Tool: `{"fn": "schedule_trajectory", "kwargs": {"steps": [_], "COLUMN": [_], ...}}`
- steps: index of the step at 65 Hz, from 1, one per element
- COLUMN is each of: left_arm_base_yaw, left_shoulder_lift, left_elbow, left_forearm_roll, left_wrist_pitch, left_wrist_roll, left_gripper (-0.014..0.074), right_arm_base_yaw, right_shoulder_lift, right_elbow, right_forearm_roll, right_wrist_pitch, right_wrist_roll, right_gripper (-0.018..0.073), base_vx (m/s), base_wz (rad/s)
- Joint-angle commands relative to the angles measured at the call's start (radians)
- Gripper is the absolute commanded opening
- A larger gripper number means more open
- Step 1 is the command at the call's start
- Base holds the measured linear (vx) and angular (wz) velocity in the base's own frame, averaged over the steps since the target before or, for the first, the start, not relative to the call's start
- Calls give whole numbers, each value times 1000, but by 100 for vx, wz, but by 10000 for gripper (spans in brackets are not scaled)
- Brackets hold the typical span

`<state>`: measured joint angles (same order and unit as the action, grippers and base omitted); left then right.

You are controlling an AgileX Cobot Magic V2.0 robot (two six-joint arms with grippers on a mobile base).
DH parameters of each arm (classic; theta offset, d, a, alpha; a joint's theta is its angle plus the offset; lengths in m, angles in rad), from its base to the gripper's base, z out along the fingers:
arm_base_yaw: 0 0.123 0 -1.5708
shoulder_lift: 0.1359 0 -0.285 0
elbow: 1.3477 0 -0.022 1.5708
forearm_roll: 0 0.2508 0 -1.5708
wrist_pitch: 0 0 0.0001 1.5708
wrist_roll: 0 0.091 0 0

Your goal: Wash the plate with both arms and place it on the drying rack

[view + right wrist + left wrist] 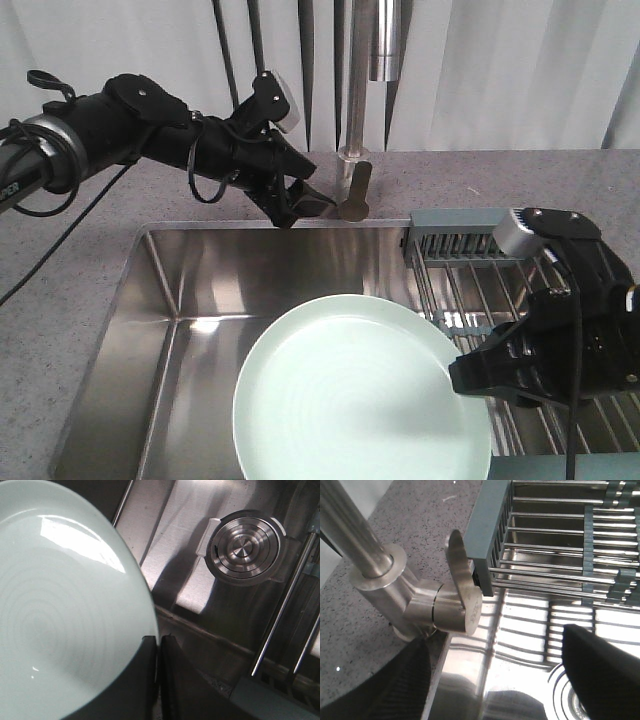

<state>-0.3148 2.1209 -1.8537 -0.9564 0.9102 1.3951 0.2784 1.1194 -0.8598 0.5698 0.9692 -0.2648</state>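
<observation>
Mint-green plate is held over the sink, its rim clamped in the closed right gripper. Left gripper stands wide open and empty at the faucet lever. No water visible: washing judged not begun, and placing on the drying rack is outstanding.

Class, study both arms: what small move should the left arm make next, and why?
Probably ease the open left pincer onto the tap lever and close: it sits just short of the lever, no water runs, and the right pincer holds the plate over the sink.
</observation>
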Motion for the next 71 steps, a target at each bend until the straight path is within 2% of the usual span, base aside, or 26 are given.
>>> {"fn": "schedule_trajectory", "kwargs": {"steps": [1,22,39,45,55,71], "left_arm_base_yaw": [-17,-61,-80,-83,-83,-83], "left_shoulder_lift": [-34,44,56,56,56,56], "left_elbow": [-72,-181,-180,-180,-180,-180], "left_forearm_roll": [-54,-60,-179,-201,-203,-203], "left_wrist_pitch": [-10,-61,-83,-82,-39,93], "left_wrist_roll": [12,21,128,133,133,132], "left_gripper": [527,527,527,527,525,523], "right_arm_base_yaw": [-1,-1,-1,-1,-1,-1], "right_shoulder_lift": [-22,-22,-22,-22,-22,-22], "right_elbow": [-28,-28,-28,-28,-28,-28], "right_forearm_roll": [37,37,37,37,37,37], "right_wrist_pitch": [-30,-30,-29,-29,-29,-29], "right_wrist_roll": [-10,-10,-10,-10,-10,-10], "right_gripper": [-7,-7,-7,-7,-7,-7], "base_vx": [0,0,0,0,0,0], "base_wz": [0,0,0,0,0,0]}}
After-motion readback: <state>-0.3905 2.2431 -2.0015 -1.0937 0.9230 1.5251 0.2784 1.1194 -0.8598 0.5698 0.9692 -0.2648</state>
